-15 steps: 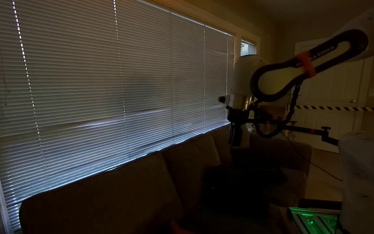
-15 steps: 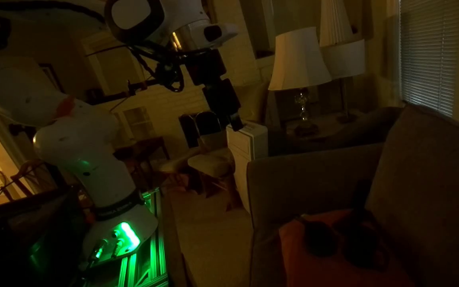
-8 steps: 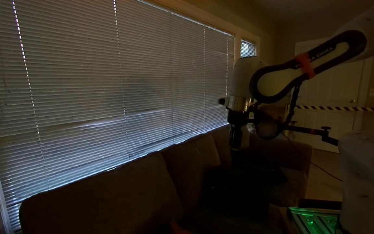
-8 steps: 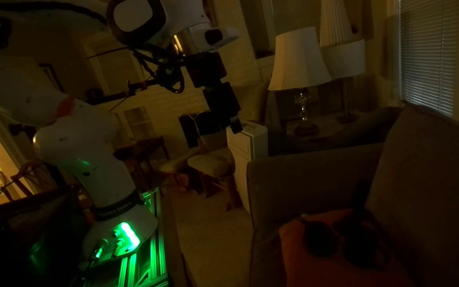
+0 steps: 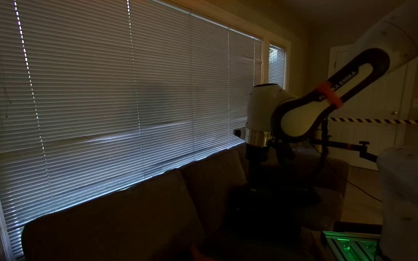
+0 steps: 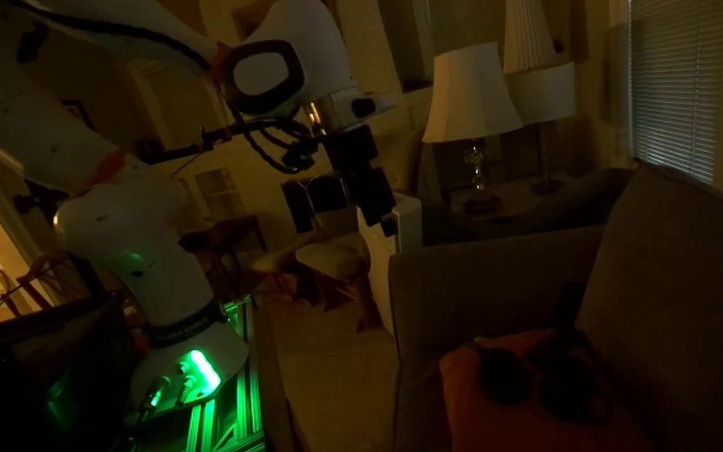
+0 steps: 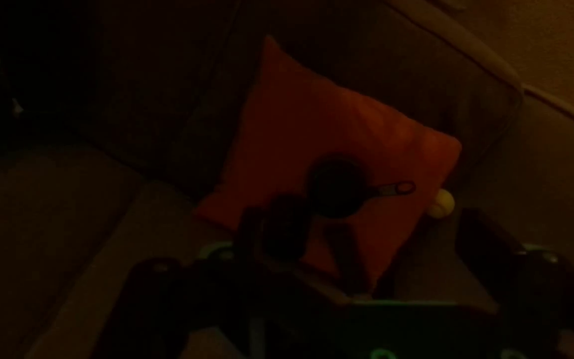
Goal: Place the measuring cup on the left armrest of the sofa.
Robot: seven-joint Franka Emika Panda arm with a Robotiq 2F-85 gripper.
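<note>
The measuring cup (image 7: 338,187) is a dark round cup with a loop-ended handle. It lies on an orange pillow on the brown sofa (image 6: 681,270). It also shows dimly in an exterior view (image 6: 504,376). An armrest (image 6: 493,270), dark brown and padded, stands behind the pillow there; I cannot tell whether it is the left one. My gripper (image 7: 361,217) is open, its fingers wide apart and nothing seen held. In both exterior views the gripper (image 6: 390,225) (image 5: 254,185) hangs above the sofa, apart from the cup.
Another dark object (image 7: 287,227) lies beside the cup on the pillow (image 7: 307,119). A pale ball (image 7: 441,203) sits at the pillow's edge. A white box (image 6: 408,220) stands beside the armrest, lamps (image 6: 471,94) behind it. Blinds (image 5: 122,90) cover the window behind the backrest.
The arm and gripper have come down, mostly in the last half second. They shifted left in one exterior view and right in another. The cup and pillow have not moved.
</note>
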